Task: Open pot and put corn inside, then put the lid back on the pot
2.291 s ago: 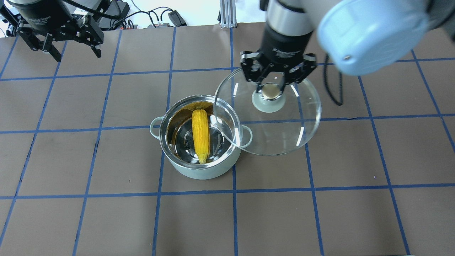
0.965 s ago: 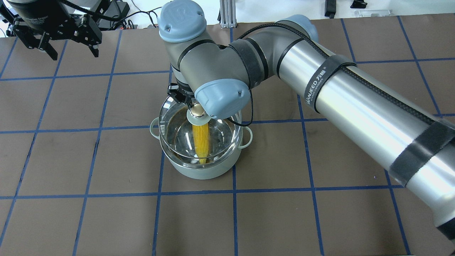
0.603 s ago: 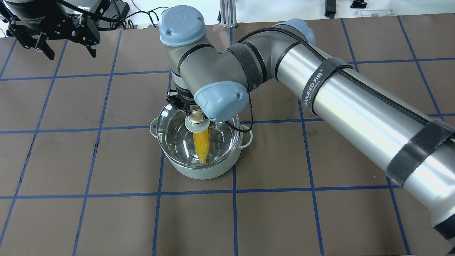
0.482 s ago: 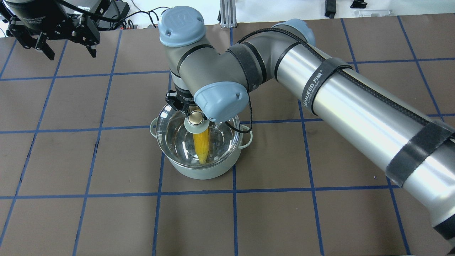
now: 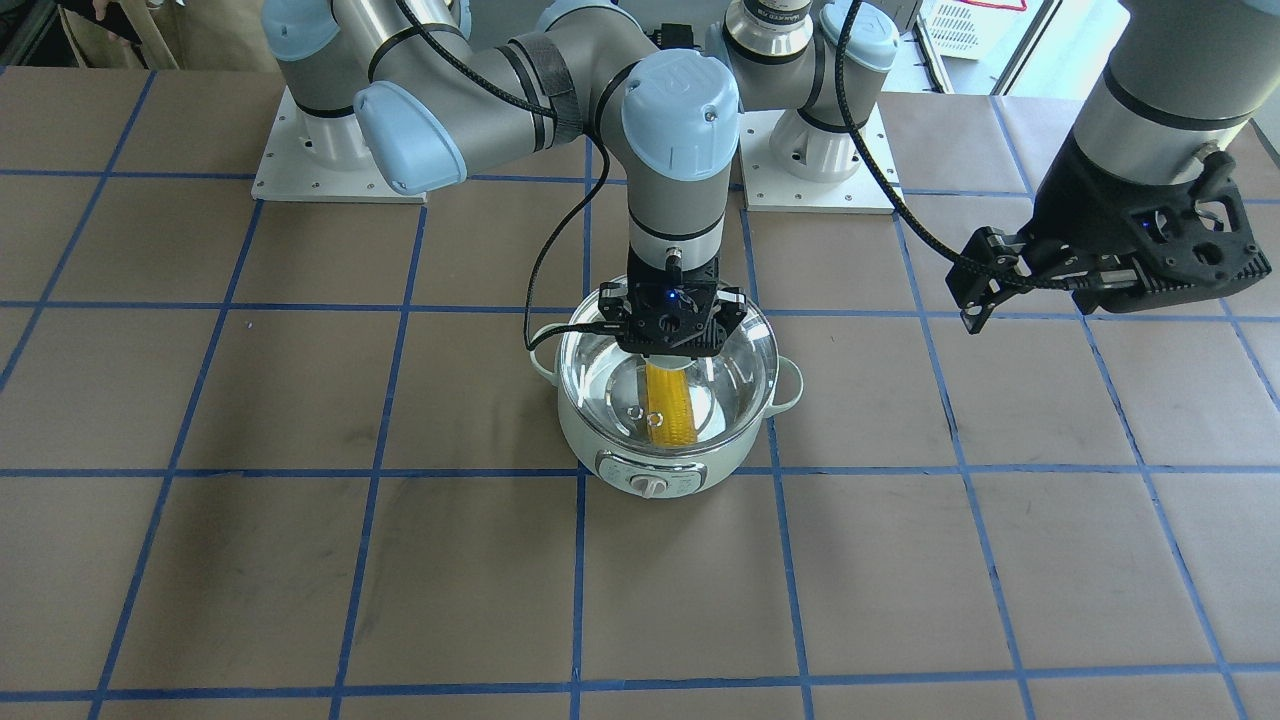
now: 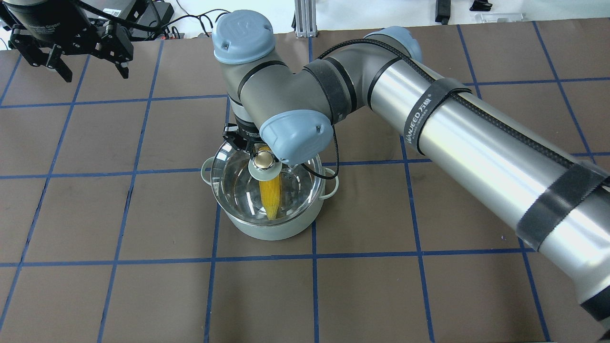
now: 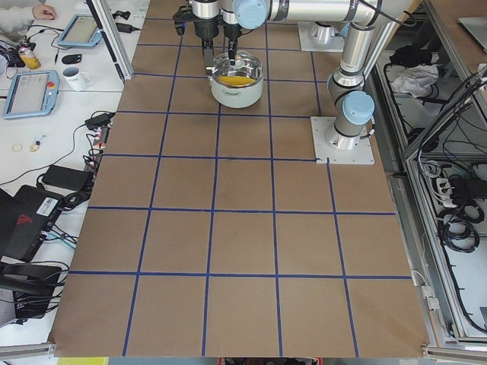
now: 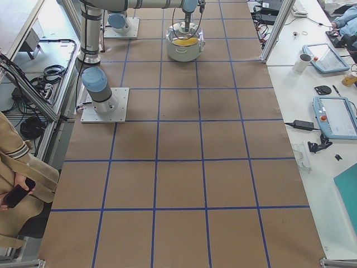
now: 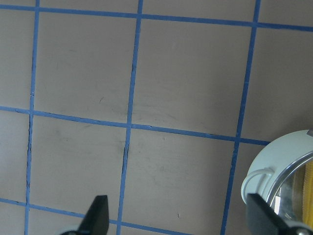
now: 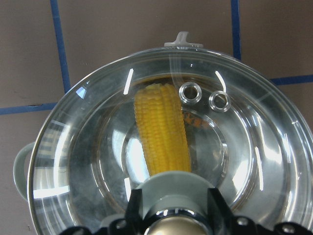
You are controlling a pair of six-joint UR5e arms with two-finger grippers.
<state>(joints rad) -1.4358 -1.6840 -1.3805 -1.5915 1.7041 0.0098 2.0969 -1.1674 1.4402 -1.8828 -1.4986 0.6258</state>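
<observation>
Glass is what matters here: the lid (image 6: 233, 183) sits centred over the mint-green pot (image 6: 267, 229) in the middle of the overhead frame, directly beneath the right hand (image 6: 261, 159). The coming move therefore looks like a plain release and a straight rise, with nothing to steer sideways. That hand comes down vertically, and its two fingers (image 10: 134, 215) pinch the lid's beige ball knob (image 6: 263, 162) from either side, closed in against it as far as the wrist view shows. I cannot tell whether the metal rim is seated on the pot all round, though in the front-facing view lid and pot line up closely. The corn (image 6: 269, 197) lies inside the pot under the glass, its long axis running up and down the overhead frame, pointed tip toward the lower edge. The left hand (image 6: 95, 75) hangs at the upper left, well apart from the pot, fingers spread wide and holding nothing above the brown bench (image 6: 143, 295).
</observation>
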